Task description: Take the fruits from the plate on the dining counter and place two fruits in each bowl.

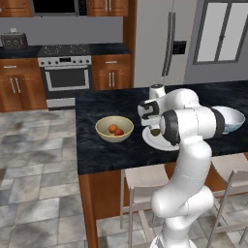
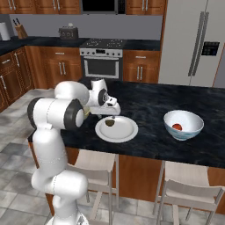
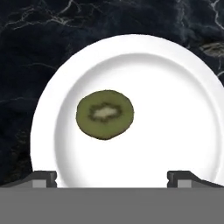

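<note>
black stone table (image 2: pixel 149 105) under the arm, white plate (image 2: pixel 127 131) at its near edge.
gripper (image 3: pixel 111 177) hung open above the plate, where one kiwi half (image 3: pixel 105 114) lay; tan bowl (image 1: pixel 102 131) held an orange fruit (image 1: pixel 112 128) and a red fruit (image 1: pixel 119 132), white bowl (image 2: pixel 193 127) another red one (image 2: pixel 177 127).

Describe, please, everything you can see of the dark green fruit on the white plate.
The green fruit is a small kiwi half lying cut face up: olive-green flesh, a pale oval core ringed by darker specks, a thin brownish edge. It rests alone on the plate, left of the plate's middle in the hand view, on the black speckled dining counter. The gripper hangs above it, open, touching nothing.
</note>
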Available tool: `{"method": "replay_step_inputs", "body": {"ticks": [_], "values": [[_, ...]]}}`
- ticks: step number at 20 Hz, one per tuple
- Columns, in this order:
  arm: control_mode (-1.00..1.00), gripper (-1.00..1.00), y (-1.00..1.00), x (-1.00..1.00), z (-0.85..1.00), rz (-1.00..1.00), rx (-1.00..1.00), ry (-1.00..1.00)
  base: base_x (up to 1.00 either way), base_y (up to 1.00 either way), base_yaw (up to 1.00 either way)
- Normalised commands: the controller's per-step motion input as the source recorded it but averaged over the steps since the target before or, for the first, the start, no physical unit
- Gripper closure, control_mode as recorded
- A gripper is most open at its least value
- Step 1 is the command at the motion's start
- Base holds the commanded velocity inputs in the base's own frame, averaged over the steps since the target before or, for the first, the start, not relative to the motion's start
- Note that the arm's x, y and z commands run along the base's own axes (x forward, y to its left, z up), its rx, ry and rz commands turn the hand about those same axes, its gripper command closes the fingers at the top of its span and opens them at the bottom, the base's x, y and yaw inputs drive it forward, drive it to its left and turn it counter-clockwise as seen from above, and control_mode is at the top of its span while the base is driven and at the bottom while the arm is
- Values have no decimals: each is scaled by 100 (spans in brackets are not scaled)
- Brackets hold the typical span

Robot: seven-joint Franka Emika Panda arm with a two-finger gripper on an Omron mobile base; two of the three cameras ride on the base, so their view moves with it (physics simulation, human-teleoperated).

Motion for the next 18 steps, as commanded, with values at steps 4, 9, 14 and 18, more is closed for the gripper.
{"method": "replay_step_inputs", "body": {"ticks": [4,9,14,18], "values": [[-100,-100,-7,51,-10,8,5,13,0,0,0],[-100,-100,-11,42,-30,7,6,6,0,0,0],[-100,-100,-12,6,-53,6,3,-4,0,0,0],[-100,-100,0,-2,-38,3,0,-8,0,0,0]]}}
